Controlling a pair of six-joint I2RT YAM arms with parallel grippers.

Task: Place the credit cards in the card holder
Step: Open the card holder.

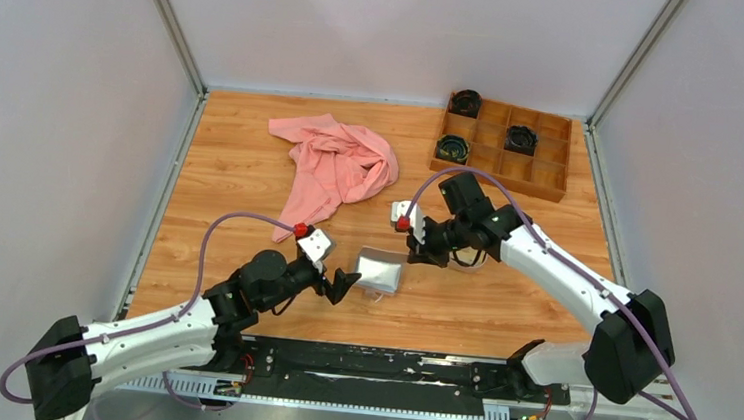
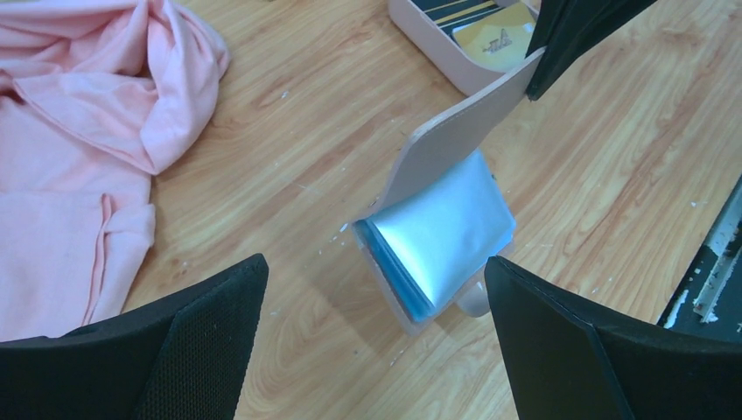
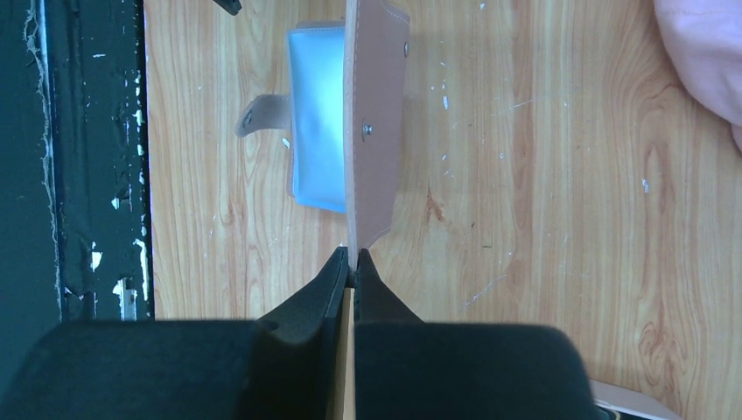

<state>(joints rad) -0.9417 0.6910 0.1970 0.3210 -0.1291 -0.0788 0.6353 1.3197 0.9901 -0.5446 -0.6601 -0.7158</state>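
Observation:
The tan card holder point(image 1: 380, 271) lies open on the table, its light blue pockets point(image 2: 446, 227) facing up. Its tan cover flap point(image 3: 376, 114) stands raised, pinched at the edge by my shut right gripper point(image 3: 352, 261). My left gripper point(image 2: 376, 262) is wide open just short of the holder's near end, with nothing between its fingers point(image 2: 192, 341). A yellow-gold credit card point(image 2: 494, 39) and a black striped one point(image 2: 446, 10) lie in the pinkish tray point(image 2: 429, 48) to the right of the holder.
A crumpled pink cloth point(image 1: 337, 162) lies at the back left of the table. A wooden compartment box point(image 1: 503, 145) with dark coiled items stands at the back right. The black base rail point(image 3: 79, 175) runs along the table's near edge.

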